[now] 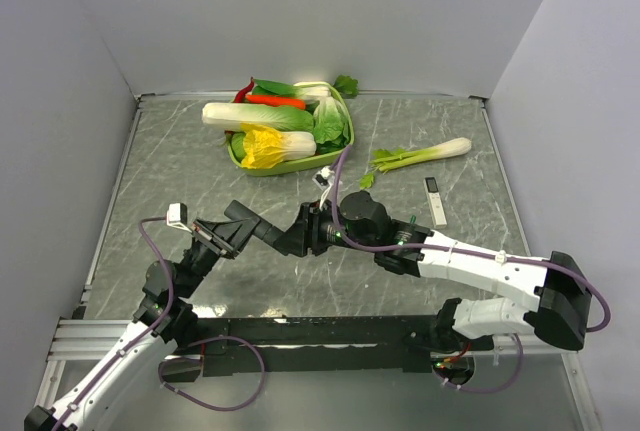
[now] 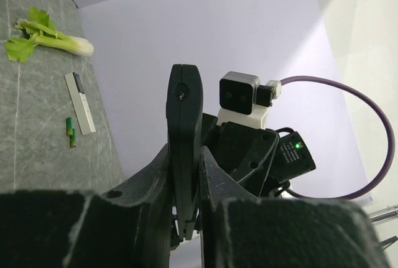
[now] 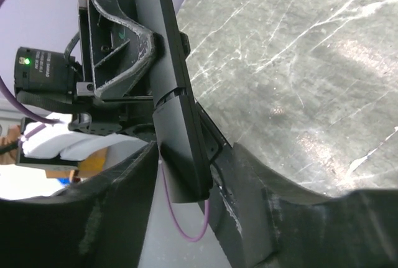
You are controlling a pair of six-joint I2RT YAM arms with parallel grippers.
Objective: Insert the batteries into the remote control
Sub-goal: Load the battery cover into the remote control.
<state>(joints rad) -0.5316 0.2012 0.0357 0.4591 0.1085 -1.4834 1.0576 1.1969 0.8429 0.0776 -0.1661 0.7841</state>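
The black remote control (image 1: pixel 278 238) is held in the air between my two grippers at the table's middle. My left gripper (image 1: pixel 245 223) is shut on one end of it; in the left wrist view the remote (image 2: pixel 185 106) stands edge-on between the jaws of that gripper (image 2: pixel 185 156). My right gripper (image 1: pixel 308 234) faces it from the right. In the right wrist view its jaws (image 3: pixel 194 147) close on the remote's other end (image 3: pixel 180 156), where the back cover sits. Two small batteries (image 2: pixel 71 132), green and orange, lie on the table.
A slim white device (image 1: pixel 435 201) lies at the right beside the batteries. A celery stalk (image 1: pixel 420 156) lies behind it. A green basket (image 1: pixel 262 170) of toy vegetables stands at the back centre. Grey walls enclose the table.
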